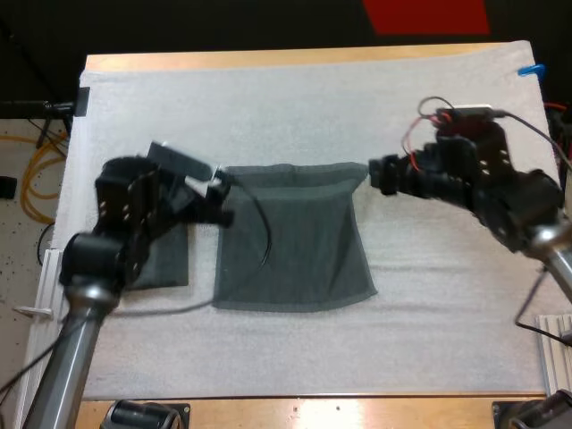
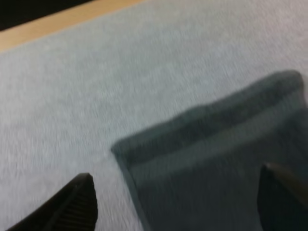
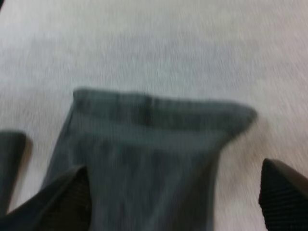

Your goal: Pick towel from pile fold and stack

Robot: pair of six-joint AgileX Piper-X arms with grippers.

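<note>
At the left of the mat (image 1: 295,107), which is laid on the table (image 1: 268,59), a second towel (image 1: 168,261) is seen, lying flat and partly hidden under the left arm. The left gripper (image 1: 217,191) is moving high above the towel, near its far left corner. In the left wrist view its fingers (image 2: 79,204) are seen apart, one over the bare mat and the other over the cloth, and nothing is clamped between them. The towel is spread flat in the middle of the mat, near the second towel, with a strip of mat between them. Its far edge is thickened, like a turned-over hem. The right gripper (image 1: 374,175) is moving high above the towel, near its far right corner. In the right wrist view its fingers (image 3: 65,199) are also set apart. The cloth lies between and below them, and it is not touched.
</note>
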